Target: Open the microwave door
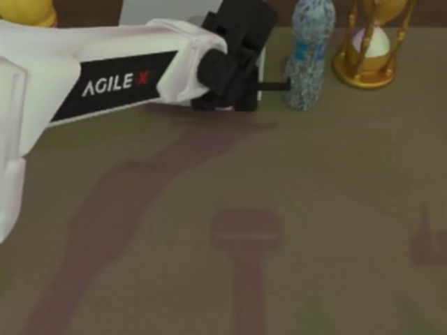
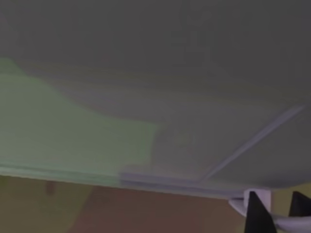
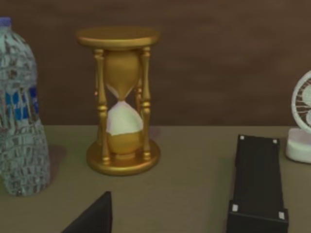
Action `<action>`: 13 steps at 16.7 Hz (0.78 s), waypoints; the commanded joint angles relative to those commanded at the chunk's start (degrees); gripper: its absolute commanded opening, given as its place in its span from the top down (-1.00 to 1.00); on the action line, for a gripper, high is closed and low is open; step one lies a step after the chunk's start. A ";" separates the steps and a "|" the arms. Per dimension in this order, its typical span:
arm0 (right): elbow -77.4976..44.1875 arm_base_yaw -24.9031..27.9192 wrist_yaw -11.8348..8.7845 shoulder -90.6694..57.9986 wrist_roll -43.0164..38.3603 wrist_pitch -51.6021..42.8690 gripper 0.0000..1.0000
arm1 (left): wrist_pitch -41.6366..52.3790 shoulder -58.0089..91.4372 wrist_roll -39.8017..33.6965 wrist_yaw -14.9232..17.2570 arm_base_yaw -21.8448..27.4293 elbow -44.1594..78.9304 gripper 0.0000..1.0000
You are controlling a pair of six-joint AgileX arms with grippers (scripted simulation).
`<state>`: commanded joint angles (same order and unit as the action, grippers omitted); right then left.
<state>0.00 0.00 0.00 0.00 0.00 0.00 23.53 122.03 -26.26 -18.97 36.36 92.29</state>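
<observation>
Counter point(image 1: 314, 230) is spreading olive-brown across the top view, carrying arm shadows.

Left arm point(image 1: 105, 77) is reaching from the left edge toward the far side, its white shell and black AgileX band lying over most of the microwave point(image 1: 150, 10). Only a pale grey slab of that box is showing at the far edge, left of centre.

The microwave door point(image 2: 160, 63) is filling the left wrist view as a grey translucent panel, greenish floor glowing through it.

Left gripper point(image 1: 241, 87) is sitting at the box's right front corner, just left of the bottle. Its dark fingertips point(image 2: 257, 218) are straddling the white handle point(image 2: 257, 196) at the door's edge; jaws look closed around it.

Speckled water bottle point(image 1: 309, 52) is standing upright just right of the gripper.

Gold hourglass point(image 1: 374, 45) is standing right of the bottle, apart from it.

Right gripper is not showing in the top view; only a dark finger point(image 3: 95, 218) is edging into its wrist view, so jaw state cannot be told. A black block point(image 3: 257, 179) and a white fan point(image 3: 302, 121) are also showing there.
</observation>
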 joint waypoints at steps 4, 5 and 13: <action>0.00 0.00 0.00 0.00 0.00 0.00 -1.00 | -1.55 -1.66 1.96 1.12 -0.46 -2.45 1.00; 0.00 0.00 0.00 0.00 0.00 0.00 -1.00 | -1.61 -1.72 2.07 1.17 -0.47 -2.56 1.00; 0.00 0.00 0.00 0.00 0.00 0.00 -1.00 | -1.61 -1.72 2.07 1.17 -0.47 -2.56 1.00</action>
<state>0.00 0.00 0.00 0.00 0.00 0.00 21.92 120.31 -24.20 -17.80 35.89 89.73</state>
